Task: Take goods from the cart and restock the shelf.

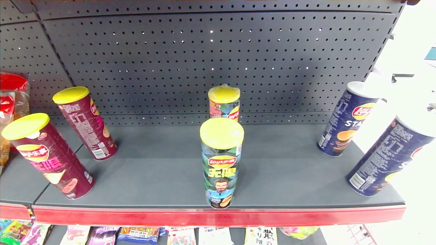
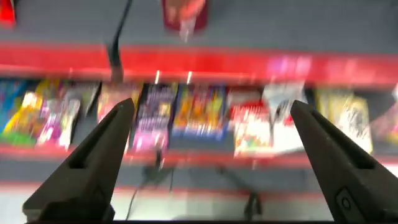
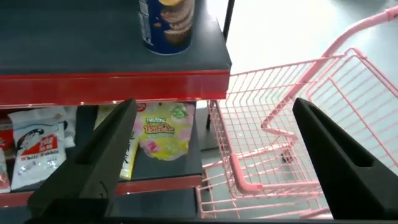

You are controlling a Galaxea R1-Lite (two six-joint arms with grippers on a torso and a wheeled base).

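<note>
1. Left pincer: fingers apart, nothing between them. It sits low and faces a row of bags on the lower level, under the red front edge. That view is blurred.
2. Right pincer: fingers apart, holding nothing. It sits low by the shelf's right end, with the cart ahead of it.
3. Six cans stand on their bases on the shelf, lids on, in three front-and-back pairs set well apart.
4. Two maroon, at the left, with yellow lids: the near maroon can is close to the front edge, and the far maroon can is behind it.
5. Two green, in the middle, with yellow lids: the near green can is at the front edge, and the far green can is straight behind it by the pegboard.
6. Two blue, at the right, with white lids: the near blue can is at the front right corner, and the far blue can is behind it.
7. The cart is pink wire, just beside the shelf's right end and lower than the can level.
8. One red bag sits at the far left of the shelf, near the maroon pair.
</note>
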